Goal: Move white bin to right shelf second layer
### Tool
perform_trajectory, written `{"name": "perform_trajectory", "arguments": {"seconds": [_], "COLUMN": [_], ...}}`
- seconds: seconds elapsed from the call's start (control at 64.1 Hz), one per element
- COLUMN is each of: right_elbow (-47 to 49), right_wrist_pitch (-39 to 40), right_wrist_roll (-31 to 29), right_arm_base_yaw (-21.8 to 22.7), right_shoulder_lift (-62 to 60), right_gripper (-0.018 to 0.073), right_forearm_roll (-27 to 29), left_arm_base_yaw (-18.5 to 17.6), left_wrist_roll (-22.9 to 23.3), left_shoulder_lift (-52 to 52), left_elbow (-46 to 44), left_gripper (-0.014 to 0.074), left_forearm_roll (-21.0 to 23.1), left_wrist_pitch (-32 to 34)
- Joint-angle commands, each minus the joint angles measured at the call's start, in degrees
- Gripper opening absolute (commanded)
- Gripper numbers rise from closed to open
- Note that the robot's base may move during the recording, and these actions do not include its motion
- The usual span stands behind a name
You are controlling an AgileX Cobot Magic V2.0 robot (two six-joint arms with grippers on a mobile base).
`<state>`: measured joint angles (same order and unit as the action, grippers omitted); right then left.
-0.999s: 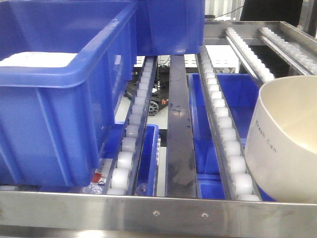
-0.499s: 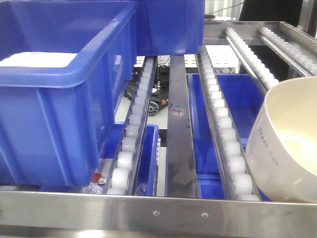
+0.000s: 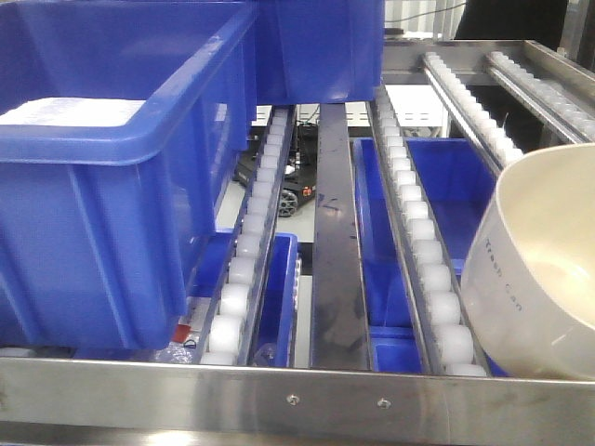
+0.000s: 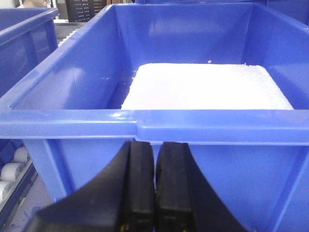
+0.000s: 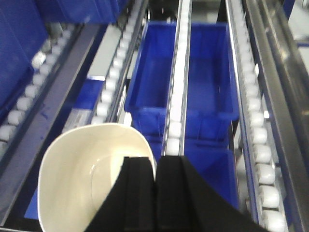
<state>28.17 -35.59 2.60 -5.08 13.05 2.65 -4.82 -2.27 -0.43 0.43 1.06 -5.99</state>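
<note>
Two grippers show, each only in its own wrist view. The right gripper (image 5: 155,193) is clenched on the near rim of the white bin (image 5: 91,176), its black fingers pressed together at the bin's edge. The left gripper (image 4: 154,186) is closed on nothing, fingers meeting just below the rim of a blue crate (image 4: 145,123) that holds a white foam slab (image 4: 207,87).

In the front view the bin (image 3: 535,279) sits at the right edge of the picture, tipped so its open mouth faces up and toward the right, with its grey lettering on the side facing the middle. It hangs over the right roller lane (image 3: 423,251) of the shelf tier, just behind the steel front rail (image 3: 297,400). My reading is that the carry is nearly finished: the bin has reached the tier but is tilted and gripped, so what remains is to level it onto the rollers, let go and pull the arm back.

Whether the bin's base touches the rollers cannot be told, since its bottom is hidden behind the rail and its right half is cut off by the frame. The right wrist view hides the grip point behind the fingers. Lower blue crates (image 5: 183,72) lie beneath the lanes.
</note>
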Motion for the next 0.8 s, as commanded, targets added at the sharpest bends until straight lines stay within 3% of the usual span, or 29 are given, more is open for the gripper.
{"name": "perform_trajectory", "arguments": {"seconds": [0.0, 0.25, 0.452, 0.577, 0.78], "right_elbow": [1.6, 1.6, -3.3, -9.8, -18.0], "right_wrist_pitch": [4.2, 5.5, 14.9, 21.2, 21.8], "right_wrist_roll": [-0.7, -1.4, -11.9, -12.0, -11.7], "right_arm_base_yaw": [0.2, 0.2, 0.0, 1.0, 4.3], "right_shoulder_lift": [0.0, 0.0, -2.0, -6.4, -14.8], "right_gripper": [0.0048, 0.0048, 0.0048, 0.0048, 0.0048], "right_forearm_roll": [-0.4, -0.5, -0.5, -0.5, 1.2], "left_arm_base_yaw": [0.0, 0.0, 0.0, 0.0, 0.0], "left_wrist_roll": [0.3, 0.3, 0.3, 0.3, 0.3], "left_shoulder_lift": [-0.8, -0.8, -0.8, -0.8, -0.8], "left_elbow": [1.7, 1.7, 1.7, 1.7, 1.7], "left_gripper": [0.0085, 0.0085, 0.0085, 0.0085, 0.0085], "left_forearm_roll": [0.4, 0.4, 0.4, 0.4, 0.4], "left_wrist_pitch": [4.8, 4.8, 4.8, 4.8, 4.8]}}
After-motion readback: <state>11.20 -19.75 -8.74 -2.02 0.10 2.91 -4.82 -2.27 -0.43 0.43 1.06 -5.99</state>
